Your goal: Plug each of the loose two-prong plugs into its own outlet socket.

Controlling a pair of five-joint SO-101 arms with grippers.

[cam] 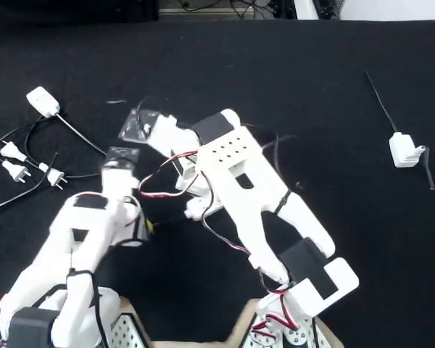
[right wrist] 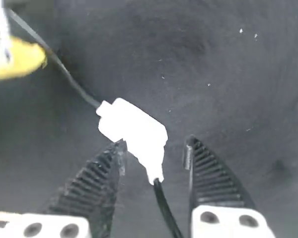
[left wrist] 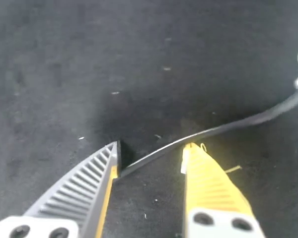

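Note:
A white plug body [right wrist: 133, 130] lies on the black mat with black cable leaving both of its ends. My right gripper [right wrist: 154, 148] is open, its black fingers on either side of the body without touching it. In the high view the white plug body [cam: 196, 209] peeks out beside the right arm. A thin black cable [left wrist: 213, 130] runs across the mat between the fingertips of my open left gripper [left wrist: 151, 153]. Its yellow finger [cam: 150, 226] points toward the plug. Three loose two-prong plugs [cam: 16, 172] lie at the far left near a white socket [cam: 42, 101].
Another white socket block [cam: 404, 150] with a thin black lead sits at the right of the black mat [cam: 312, 87]. Looped black cables [cam: 65, 127] cross the left side. The right arm [cam: 246, 188] stretches diagonally over the middle, close to the left arm [cam: 80, 239].

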